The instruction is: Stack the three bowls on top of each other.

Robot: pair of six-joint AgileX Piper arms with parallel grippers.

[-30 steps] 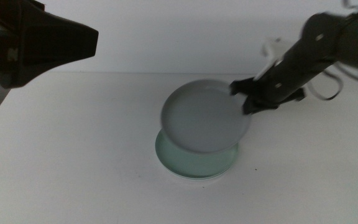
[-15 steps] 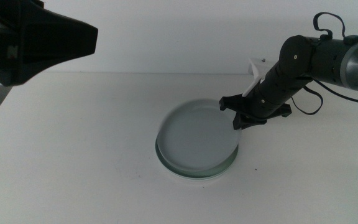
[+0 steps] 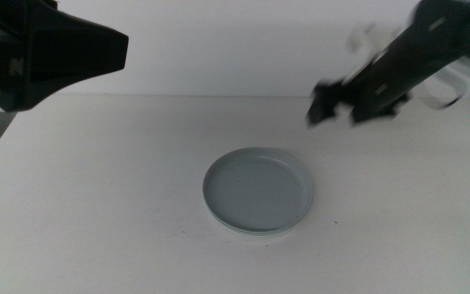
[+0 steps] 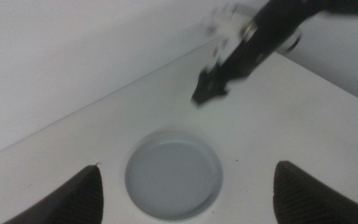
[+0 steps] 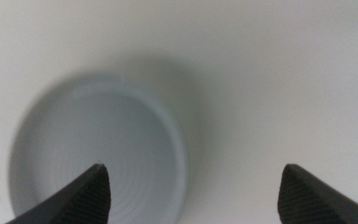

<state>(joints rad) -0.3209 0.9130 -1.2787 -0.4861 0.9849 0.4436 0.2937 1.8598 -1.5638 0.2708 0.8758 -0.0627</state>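
Another bowl under grey bowl (image 3: pixel 258 189).

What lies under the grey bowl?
Under the grey bowl, only a thin pale rim of another bowl shows. The rest, and any third bowl, is covered.

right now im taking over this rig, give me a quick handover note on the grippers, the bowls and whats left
Right gripper: open, empty, in the air beyond the stack, up and to its right in the middle view, clear of the bowls.
Left gripper: open, empty, hanging high above the stack; its arm shows at the middle view's upper left.
Bowls: the grey bowl sits level on top of the stack in the middle of the table. Only thin rims show beneath it; their colours are hard to tell now.
Done: stacking looks finished.
Left: nothing obvious; perhaps confirm all three bowls are in the pile.
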